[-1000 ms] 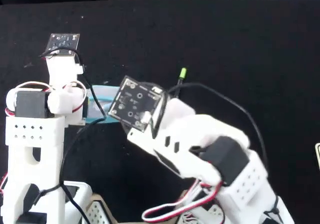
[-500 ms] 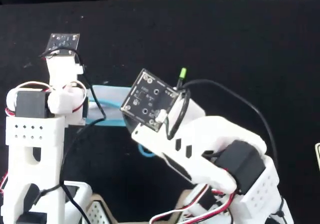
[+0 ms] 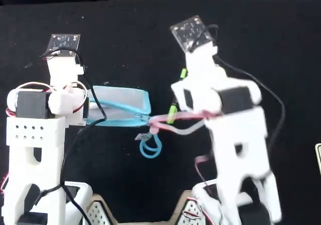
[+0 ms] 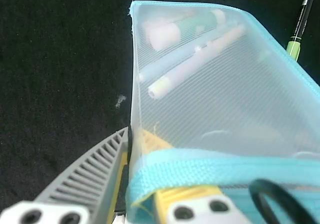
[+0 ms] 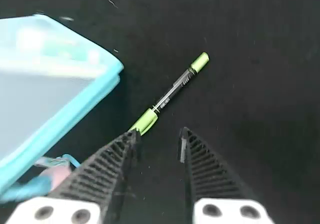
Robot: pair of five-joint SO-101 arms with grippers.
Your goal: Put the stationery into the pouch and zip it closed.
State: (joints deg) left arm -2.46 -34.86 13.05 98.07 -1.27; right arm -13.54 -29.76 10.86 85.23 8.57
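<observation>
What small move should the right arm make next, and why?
Probably the right arm should lower its open jaws onto the green pen and close them: the pen lies on the table outside the pouch, ahead of the jaws, while the left jaws hold the pouch's edge.

right tool (image 5: pixel 158 131) swung away, pouch (image 3: pixel 118 103) uncovered

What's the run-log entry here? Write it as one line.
left tool: shut on pouch edge | right tool: open near green pen | green pen: on table, outside pouch | pouch: markers inside
</observation>
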